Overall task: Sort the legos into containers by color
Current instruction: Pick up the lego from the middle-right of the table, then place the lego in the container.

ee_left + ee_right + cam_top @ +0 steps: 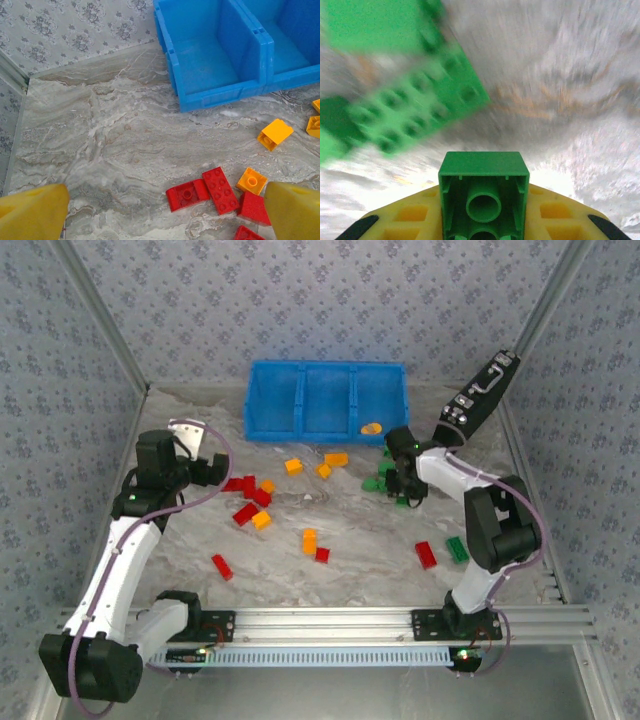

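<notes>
The blue three-compartment bin [300,430] stands at the back of the table, with one orange lego [371,427] in its right compartment. My right gripper [402,486] hangs over the green pile [378,480] and is shut on a green lego [483,197] whose hollow underside faces the camera. More green legos [420,110] lie blurred beyond it. My left gripper [214,470] is open, its yellow fingertips [35,212] spread wide. Red legos [187,195] and an orange one [251,180] lie between the fingertips, near the right one. The bin's left compartment [220,95] is ahead.
Loose legos dot the table: red [222,566], orange [309,540], red [426,555] and green [457,549]. A black latched case [480,395] leans at the back right. Patterned walls close in the sides and back.
</notes>
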`<action>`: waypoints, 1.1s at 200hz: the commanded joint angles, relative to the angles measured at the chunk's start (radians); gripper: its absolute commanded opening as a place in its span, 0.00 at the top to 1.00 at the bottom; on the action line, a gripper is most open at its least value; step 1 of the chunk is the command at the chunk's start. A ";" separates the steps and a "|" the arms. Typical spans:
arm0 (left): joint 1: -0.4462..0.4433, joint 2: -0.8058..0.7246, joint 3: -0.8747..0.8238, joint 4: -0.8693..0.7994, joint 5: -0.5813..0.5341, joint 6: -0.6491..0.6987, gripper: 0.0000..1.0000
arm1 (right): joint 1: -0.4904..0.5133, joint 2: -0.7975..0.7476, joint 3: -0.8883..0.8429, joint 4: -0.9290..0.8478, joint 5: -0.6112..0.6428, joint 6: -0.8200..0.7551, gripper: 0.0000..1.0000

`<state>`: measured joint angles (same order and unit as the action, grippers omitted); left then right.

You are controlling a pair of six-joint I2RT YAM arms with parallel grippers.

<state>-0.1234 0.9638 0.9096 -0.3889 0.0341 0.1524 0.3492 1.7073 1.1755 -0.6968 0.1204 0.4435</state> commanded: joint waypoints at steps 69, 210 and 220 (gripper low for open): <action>0.007 0.000 0.008 0.009 -0.034 0.022 0.00 | 0.053 0.328 0.806 -0.024 0.003 -0.215 0.73; 0.016 0.262 0.095 -0.074 -0.253 -0.316 0.00 | 0.093 0.861 1.304 0.085 -0.107 -0.241 0.59; 0.032 0.280 0.093 -0.087 -0.246 -0.379 0.00 | 0.093 0.858 1.296 0.091 -0.118 -0.242 0.57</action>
<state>-0.1192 1.2091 0.9539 -0.4210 -0.1726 -0.0597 0.4355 2.5366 2.4779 -0.6067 0.0338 0.2157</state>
